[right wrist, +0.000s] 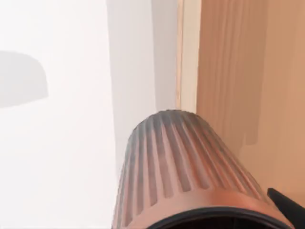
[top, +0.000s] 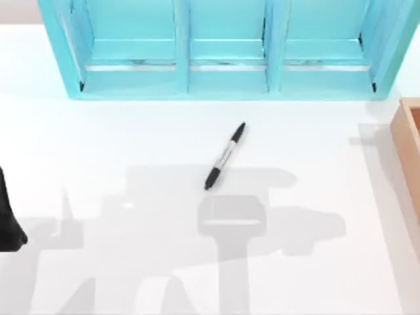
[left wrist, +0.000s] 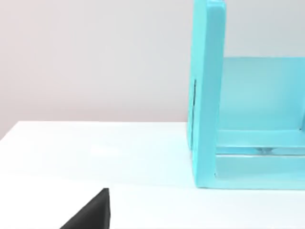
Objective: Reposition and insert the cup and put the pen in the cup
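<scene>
Pen (top: 225,156) lies before the teal rack (top: 226,52); right claw grasps cup (right wrist: 183,171).

1. A white table (top: 98,144) is seen from above, and broad grey shadows are cast across its near half.
2. A light blue shelf unit (top: 226,72) is set along the far edge of the table. It is divided by upright panels into three open compartments side by side.
3. A light brown wooden box (top: 408,141) is placed at the right edge of the table, cut off by the frame. Its pale rim is seen close up in the right wrist view.
</scene>
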### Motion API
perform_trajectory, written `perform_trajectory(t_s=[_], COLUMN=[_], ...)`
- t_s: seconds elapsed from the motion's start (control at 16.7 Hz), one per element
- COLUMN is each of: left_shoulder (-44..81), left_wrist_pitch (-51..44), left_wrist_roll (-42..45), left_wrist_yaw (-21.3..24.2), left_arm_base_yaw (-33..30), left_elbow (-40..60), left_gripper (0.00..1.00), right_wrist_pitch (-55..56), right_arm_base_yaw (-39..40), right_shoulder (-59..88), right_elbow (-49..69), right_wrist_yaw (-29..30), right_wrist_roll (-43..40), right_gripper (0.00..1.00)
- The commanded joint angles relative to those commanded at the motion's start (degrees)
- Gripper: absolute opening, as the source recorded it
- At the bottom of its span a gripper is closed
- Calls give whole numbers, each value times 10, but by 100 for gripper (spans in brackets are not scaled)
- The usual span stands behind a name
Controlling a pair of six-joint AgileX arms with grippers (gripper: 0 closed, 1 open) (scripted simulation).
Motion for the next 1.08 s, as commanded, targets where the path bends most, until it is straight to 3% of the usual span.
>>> perform_trajectory(t_s=[0.48, 1.08], left_shoulder=[0, 0], left_wrist_pitch=[0, 0], left_wrist_roll=[0, 0], left_wrist_yaw=[0, 0], left_arm_base_yaw=[0, 0], left_elbow=[0, 0], left_gripper=[100, 100], right_wrist_pitch=[-10, 143], right_arm_base_yaw=[26, 221], right_shoulder=[3, 130], right_elbow=[13, 2], right_wrist_yaw=[2, 43], right_wrist_roll=[29, 222], right_gripper=[0, 0])
